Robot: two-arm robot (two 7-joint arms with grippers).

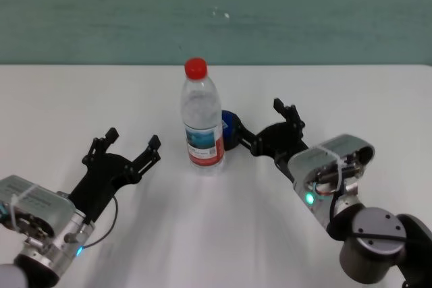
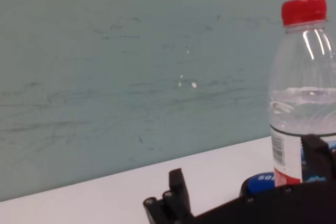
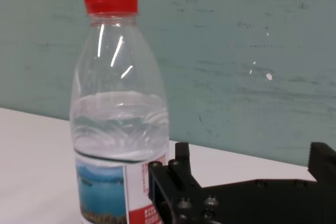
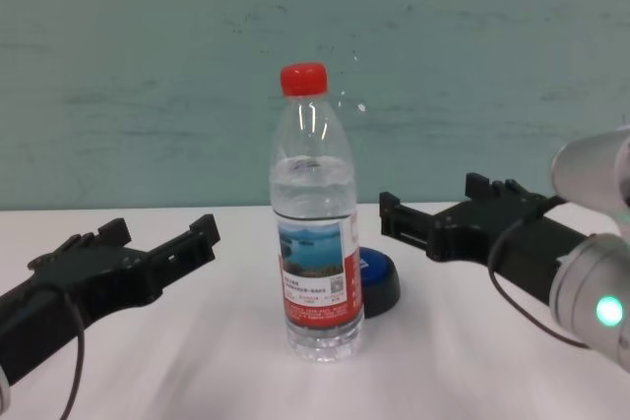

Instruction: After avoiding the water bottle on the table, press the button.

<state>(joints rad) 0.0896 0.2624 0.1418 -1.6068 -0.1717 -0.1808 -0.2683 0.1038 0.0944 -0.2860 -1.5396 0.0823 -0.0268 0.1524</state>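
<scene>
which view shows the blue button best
The chest view: the button shows its blue top and black base beside and behind the water bottle. The head view gives only a blue sliver behind the bottle, the left wrist view a small patch, and the right wrist view none.

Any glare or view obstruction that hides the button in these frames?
Head view: water bottle covers most of the button. Chest view: button half hidden behind the bottle. Left wrist view: bright streaks glint on the bottle shoulder; only a blue sliver shows. Right wrist view: button unseen.
</scene>
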